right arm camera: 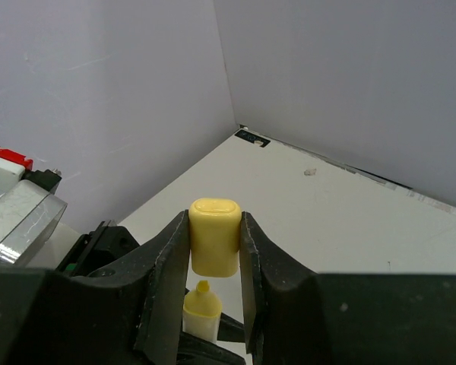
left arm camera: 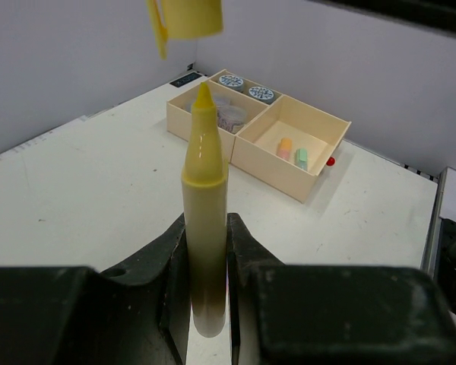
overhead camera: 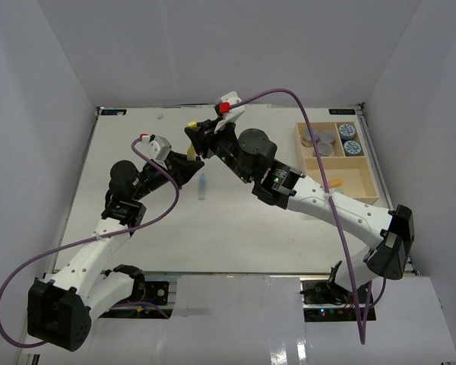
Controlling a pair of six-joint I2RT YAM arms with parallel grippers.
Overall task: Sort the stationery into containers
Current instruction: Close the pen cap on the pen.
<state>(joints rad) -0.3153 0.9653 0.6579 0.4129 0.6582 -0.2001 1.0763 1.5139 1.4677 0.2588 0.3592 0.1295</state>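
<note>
The table (overhead camera: 235, 236) carries the wooden tray (overhead camera: 362, 199) at its far right, with the right arm reaching across its front edge. Its small sections hold patterned rolls (overhead camera: 349, 138) and grey rolls (overhead camera: 319, 141); the larger section holds an orange block (left arm camera: 285, 147) and a green block (left arm camera: 302, 157). A blue marker (overhead camera: 203, 185) lies loose mid-table.

The left gripper (left arm camera: 206, 251) is clamped on the barrel of the yellow marker (left arm camera: 204, 228), tip uncovered and pointing up. The right gripper (right arm camera: 214, 251) is closed on the yellow cap (right arm camera: 214, 236), held just above the tip and apart from it.

Judgement: the step in hand is recapping. The cap's open mouth should be centred over the tip, its axis in line with the barrel, then pressed straight down. Any tilt risks jamming the rim or levering the marker out of its grip.
</note>
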